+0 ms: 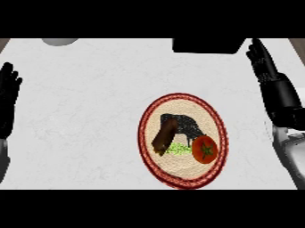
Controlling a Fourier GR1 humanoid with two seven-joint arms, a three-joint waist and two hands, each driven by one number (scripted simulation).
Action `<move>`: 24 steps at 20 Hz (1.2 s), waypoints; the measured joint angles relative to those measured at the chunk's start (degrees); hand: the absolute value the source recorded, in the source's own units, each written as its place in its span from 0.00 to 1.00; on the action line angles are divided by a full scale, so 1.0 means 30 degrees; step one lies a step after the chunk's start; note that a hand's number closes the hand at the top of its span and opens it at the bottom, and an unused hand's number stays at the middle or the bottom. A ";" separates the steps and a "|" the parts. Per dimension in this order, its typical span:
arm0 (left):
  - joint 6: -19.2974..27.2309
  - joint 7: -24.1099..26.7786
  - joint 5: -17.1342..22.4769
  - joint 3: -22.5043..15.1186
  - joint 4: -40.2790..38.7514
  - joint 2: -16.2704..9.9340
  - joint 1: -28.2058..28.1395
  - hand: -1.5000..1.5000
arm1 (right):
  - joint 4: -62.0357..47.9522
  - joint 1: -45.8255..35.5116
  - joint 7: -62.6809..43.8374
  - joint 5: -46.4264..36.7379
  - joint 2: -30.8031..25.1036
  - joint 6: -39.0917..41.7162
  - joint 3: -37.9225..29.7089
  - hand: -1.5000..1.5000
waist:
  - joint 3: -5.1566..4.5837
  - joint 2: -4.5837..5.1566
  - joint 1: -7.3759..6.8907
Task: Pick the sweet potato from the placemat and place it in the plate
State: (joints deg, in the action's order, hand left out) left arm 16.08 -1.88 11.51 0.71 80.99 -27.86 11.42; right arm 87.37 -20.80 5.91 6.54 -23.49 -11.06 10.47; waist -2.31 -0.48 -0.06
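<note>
The sweet potato [163,137] lies on the placemat [156,165], well apart from both hands' straight, empty fingers [261,60].

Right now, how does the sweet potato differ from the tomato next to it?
The sweet potato is dark brown, elongated and lies tilted; the tomato is red and round. The sweet potato sits left of the tomato. Both rest on the red-rimmed mat.

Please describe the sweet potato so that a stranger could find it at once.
Find the round placemat with the red rim on the white counter. The sweet potato lies on it, left of the tomato. It is the long brown piece, unlike the round red tomato.
</note>
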 measured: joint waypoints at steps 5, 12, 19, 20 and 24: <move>-0.0092 -0.0547 -0.0244 -0.1212 -0.0452 0.1168 -0.0510 0.50 | -0.0416 -0.1449 -0.5210 -0.1704 0.1796 -0.1788 0.2244 1.00 | 0.0483 0.0120 -0.0231; -0.0360 -0.1570 -0.0421 -0.2818 -0.1085 0.2345 -0.1355 0.50 | -0.2868 -0.2553 -0.9459 -0.9214 -0.1596 -0.1239 0.6862 1.00 | 0.0238 0.0064 -0.0349; 0.0278 -0.2328 -0.0777 -0.3634 -0.0608 0.3358 -0.2189 0.50 | -0.0898 0.0187 -1.2409 -1.1475 0.3295 -0.6535 0.8302 0.00 | 0.0683 0.0014 0.0132; 0.0254 -0.2363 -0.0794 -0.3589 -0.0521 0.3340 -0.2239 0.50 | -0.0799 0.0307 -1.2791 -1.1844 0.3584 -0.6256 0.8827 0.00 | 0.0698 0.0031 0.0096; 0.0229 -0.2578 -0.0966 -0.3769 -0.0406 0.3534 -0.2255 0.50 | -0.0783 -0.0560 -1.5635 -1.3150 0.3792 -0.3528 1.0208 0.00 | 0.0718 0.0061 -0.0009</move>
State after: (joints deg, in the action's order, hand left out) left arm 16.77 -9.61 8.61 -10.59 79.77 -17.26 4.65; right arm 85.02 -22.48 -41.00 -32.91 -12.12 -21.65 41.10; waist -0.15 -0.30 -0.08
